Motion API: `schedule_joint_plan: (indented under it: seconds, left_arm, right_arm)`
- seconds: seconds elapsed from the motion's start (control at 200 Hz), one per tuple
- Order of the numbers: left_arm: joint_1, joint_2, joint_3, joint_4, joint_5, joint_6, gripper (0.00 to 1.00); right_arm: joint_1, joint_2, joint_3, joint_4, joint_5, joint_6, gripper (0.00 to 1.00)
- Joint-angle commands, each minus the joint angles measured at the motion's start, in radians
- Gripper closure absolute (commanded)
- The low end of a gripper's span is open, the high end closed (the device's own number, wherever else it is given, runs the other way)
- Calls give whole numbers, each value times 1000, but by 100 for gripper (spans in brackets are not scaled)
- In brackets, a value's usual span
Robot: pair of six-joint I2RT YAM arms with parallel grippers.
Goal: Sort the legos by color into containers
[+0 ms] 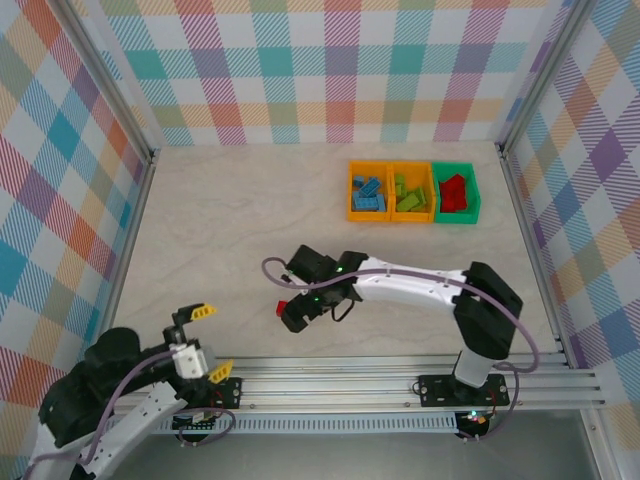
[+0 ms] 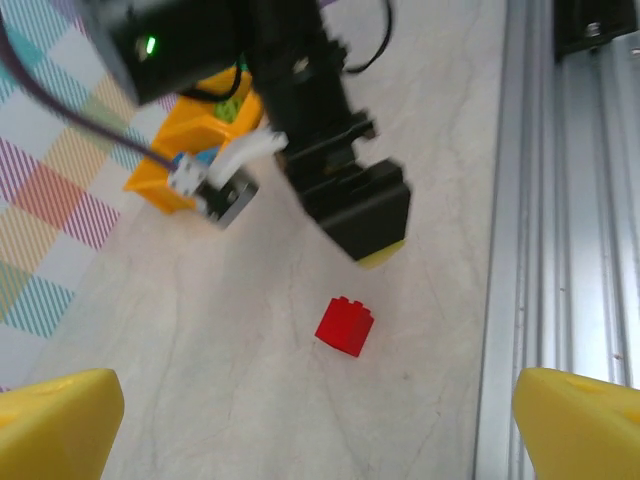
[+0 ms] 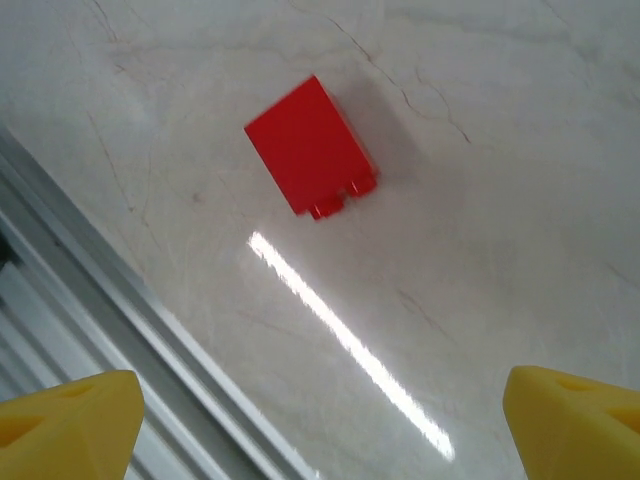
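Yellow pads mark the left gripper [image 1: 212,342] at the near-left corner of the top view, its fingers standing wide apart with nothing between them. To its right a single red lego [image 1: 282,309] lies on the pale, stone-patterned table [image 1: 220,220] near the aluminium rail [image 1: 400,375]. It peeks out beside the right gripper [image 1: 296,312], which hangs over it at the end of a white arm [image 1: 410,287]. Farther right, toward the back wall, the containers sit in a touching row. The first orange bin [image 1: 349,190] has blue legos [image 1: 367,192], the second orange bin [image 1: 411,166] has lime green legos [image 1: 408,195], and the green bin [image 1: 476,195] has red legos [image 1: 454,192]. From above, how the right gripper stands to the red lego is hard to read. The left wrist view looks past the left gripper [image 2: 320,430] and gives the side of it: the red lego [image 2: 345,325] rests free on the table, and a black, yellow-tipped finger [image 2: 375,215] hangs just above and behind it, not touching. The right wrist view looks straight down on the red lego [image 3: 311,147], with two studs along one edge. There the right gripper [image 3: 320,425] has its yellow tips far apart in the lower corners, and the brick lies beyond them, not between them.
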Motion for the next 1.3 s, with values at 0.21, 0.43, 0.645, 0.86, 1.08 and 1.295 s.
schedule_joint_plan:
  seconds: [0.21, 0.43, 0.645, 0.86, 1.08, 1.295]
  left_arm:
    - [-1, 60, 7, -142, 48, 62, 0]
    - [0, 69, -3, -151, 48, 61, 0]
    - [-1, 68, -21, -105, 57, 58, 0]
    - [1, 113, -172, 311, 153, -152, 0]
    - [0, 325, -196, 499, 214, -138, 0]
    - [-1, 528, -229, 847, 204, -320, 0]
  right_arm:
    - [30, 246, 179, 43, 77, -171, 19]
    - [31, 325, 234, 33, 72, -177, 44]
    - [29, 275, 200, 48, 85, -168, 61]
    - [-13, 117, 98, 147, 63, -92, 68]
    - [-158, -149, -53, 184, 94, 30, 75]
    - [-428, -453, -220, 228, 40, 140, 74]
